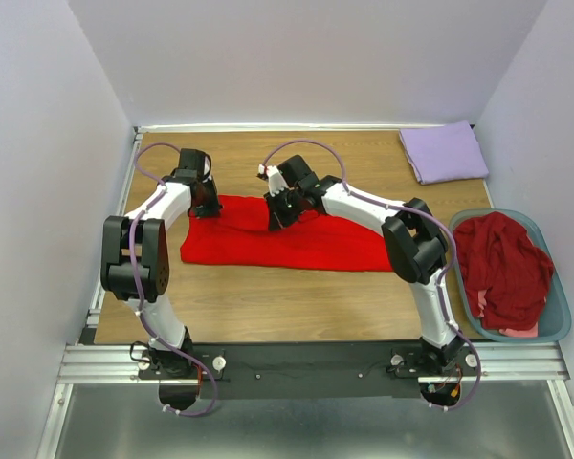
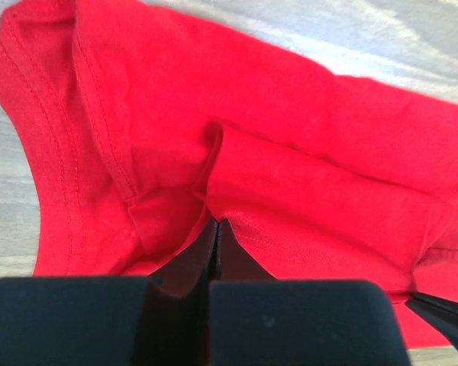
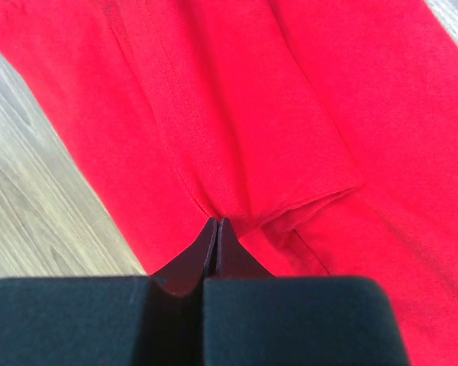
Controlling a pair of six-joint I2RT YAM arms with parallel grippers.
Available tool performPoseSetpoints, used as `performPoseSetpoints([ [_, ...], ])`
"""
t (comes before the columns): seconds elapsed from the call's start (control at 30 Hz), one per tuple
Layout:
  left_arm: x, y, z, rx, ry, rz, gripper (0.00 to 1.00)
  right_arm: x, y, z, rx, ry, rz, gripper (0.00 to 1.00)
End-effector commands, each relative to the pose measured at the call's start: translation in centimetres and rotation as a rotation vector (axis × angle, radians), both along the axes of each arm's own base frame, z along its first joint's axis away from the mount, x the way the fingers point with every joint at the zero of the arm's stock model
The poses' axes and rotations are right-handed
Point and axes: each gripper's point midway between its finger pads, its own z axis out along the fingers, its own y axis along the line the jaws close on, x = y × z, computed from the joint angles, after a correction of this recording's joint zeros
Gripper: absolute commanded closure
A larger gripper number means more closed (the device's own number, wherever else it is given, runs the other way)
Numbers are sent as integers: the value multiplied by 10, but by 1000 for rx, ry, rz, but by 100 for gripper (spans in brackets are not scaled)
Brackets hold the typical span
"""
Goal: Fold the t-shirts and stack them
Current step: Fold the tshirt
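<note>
Top external view has the red t-shirt (image 1: 287,244) lying flat on the table (image 1: 268,306), with the left gripper (image 1: 206,203) at its far left corner and the right gripper (image 1: 279,214) near its middle, both pinched shut on a small pucker of its cloth. Each bite looks thin, so if the arms lift or pull unevenly, a layer may slip free and the fold could land crooked. The lavender t-shirt (image 1: 444,151) lies beyond its right end, and the maroon t-shirts (image 1: 502,263) fill the basket (image 1: 560,325) to its right.
</note>
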Motion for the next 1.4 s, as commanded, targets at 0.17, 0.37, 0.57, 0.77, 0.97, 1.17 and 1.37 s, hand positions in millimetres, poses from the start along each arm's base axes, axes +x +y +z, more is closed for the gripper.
performPoseSetpoints([
  [0.17,-17,13,-12,68,41,23,77,-20,0,-9,11,59,63,85],
  [0.37,-17,16,5,72,1,40,48,-23,-13,12,0,12,42,64],
  [0.57,-33,26,33,98,-72,111,45,-13,-63,22,-79,-41,-111,61],
  [0.77,-68,20,2,55,-45,166,56,-14,-120,1,-161,3,-255,61],
  [0.97,-75,17,-36,37,28,189,66,-38,-149,-26,-240,69,-322,62],
  [1.17,-49,20,-64,89,97,168,66,-67,-161,-50,-271,175,-353,61],
  [1.37,25,8,-61,123,78,125,66,-129,-134,-60,-217,379,-305,61],
])
